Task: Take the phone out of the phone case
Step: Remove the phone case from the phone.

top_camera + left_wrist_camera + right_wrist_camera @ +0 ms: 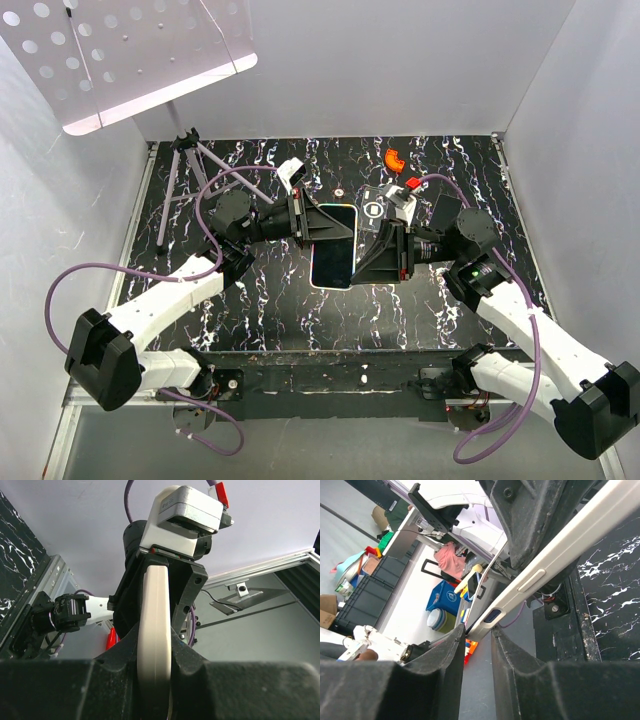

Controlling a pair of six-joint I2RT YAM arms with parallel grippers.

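The phone [333, 258] has a dark screen and sits in a cream case [346, 207]. It is held above the black marble table between both grippers. My left gripper [318, 223] is shut on the case's left side. In the left wrist view the cream case edge [155, 630] runs up from between the jaws of the left gripper [155, 665]. My right gripper [372, 255] is part open at the right side. In the right wrist view the right gripper [477, 632] closes on the corner of the case's edge [545, 565], which carries side buttons.
An orange piece [394, 158] lies at the back right. A small tripod stand [185, 160] stands at the back left under a perforated white panel [130, 50]. A dark flat object [445, 208] lies by the right arm. White walls enclose the table [250, 300].
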